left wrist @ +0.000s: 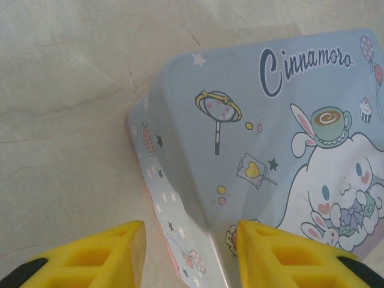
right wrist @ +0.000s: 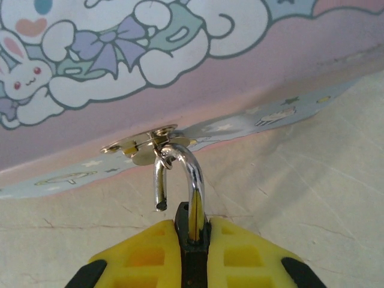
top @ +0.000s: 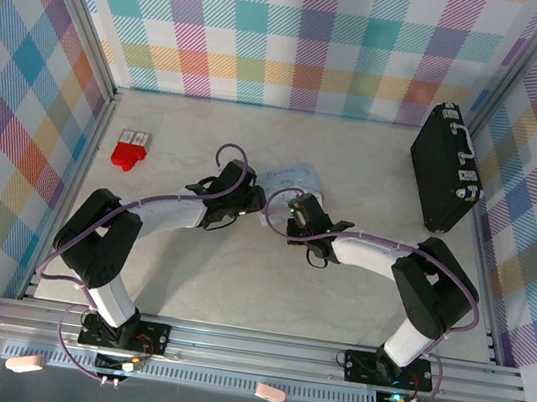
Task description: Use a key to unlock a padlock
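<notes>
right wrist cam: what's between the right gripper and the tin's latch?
The padlock: body pinched in the right gripper, shackle hooked through the tin's latch, in the right wrist view.

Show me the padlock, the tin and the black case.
padlock [right wrist: 195, 198]: right wrist view, on the silver shackle.
tin [left wrist: 270, 138]: left wrist view, on the lid.
black case [top: 445, 169]: top view, on its broad face.
</notes>
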`<state>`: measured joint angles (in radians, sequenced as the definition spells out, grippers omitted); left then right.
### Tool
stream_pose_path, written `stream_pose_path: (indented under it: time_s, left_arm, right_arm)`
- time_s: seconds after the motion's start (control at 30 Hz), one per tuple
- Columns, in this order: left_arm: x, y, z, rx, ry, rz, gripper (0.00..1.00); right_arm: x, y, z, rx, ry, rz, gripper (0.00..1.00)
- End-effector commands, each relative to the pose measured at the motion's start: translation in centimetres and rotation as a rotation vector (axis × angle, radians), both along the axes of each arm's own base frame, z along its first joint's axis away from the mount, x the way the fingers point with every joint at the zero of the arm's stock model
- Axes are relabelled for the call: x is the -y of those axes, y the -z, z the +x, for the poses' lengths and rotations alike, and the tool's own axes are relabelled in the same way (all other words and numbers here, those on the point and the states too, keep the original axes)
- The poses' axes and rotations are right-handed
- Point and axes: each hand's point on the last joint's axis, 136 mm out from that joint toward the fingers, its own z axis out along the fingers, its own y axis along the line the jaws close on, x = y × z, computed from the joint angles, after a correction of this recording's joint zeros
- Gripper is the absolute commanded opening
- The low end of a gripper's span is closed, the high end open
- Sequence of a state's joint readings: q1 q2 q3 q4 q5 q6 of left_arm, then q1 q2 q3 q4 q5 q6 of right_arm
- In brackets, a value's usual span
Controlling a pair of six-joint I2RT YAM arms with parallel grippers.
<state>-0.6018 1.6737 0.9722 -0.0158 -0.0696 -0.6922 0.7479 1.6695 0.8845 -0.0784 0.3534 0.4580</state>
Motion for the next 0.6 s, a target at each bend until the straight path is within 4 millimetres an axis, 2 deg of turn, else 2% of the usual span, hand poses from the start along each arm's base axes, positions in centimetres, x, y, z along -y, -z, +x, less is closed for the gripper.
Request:
stream_pose_path:
  time_s: [0.0, 0.2, 0.33, 0.43, 0.57]
  left_arm:
    - [-1.5, 3.4, -2.1, -0.113, -0.007, 0.099, 0.43]
    - [-0.3, 3.0, -2.0, -0.111, 0.012, 0.078, 0.43]
    - [0.6, 2.7, -2.1, -0.109, 0.029, 0.08, 0.42]
    - [1.0, 2.6, -2.2, -0.104, 0.036, 0.081, 0.42]
    - [1.0, 2.3, -2.2, -0.1, 0.036, 0.083, 0.42]
  right_arm:
    - [0.8, -1.5, 0.8, 0.033, -0.025, -0.115, 0.0]
    - [1.8, -2.3, 1.9, 0.058, -0.03, -0.249, 0.0]
    - [1.8, -2.6, 2.6, 0.072, -0.033, -0.282, 0.0]
    - [0.6, -2.5, 2.7, 0.073, -0.083, -0.234, 0.0]
    - [-2.5, -2.2, 1.9, 0.031, -0.206, -0.047, 0.0]
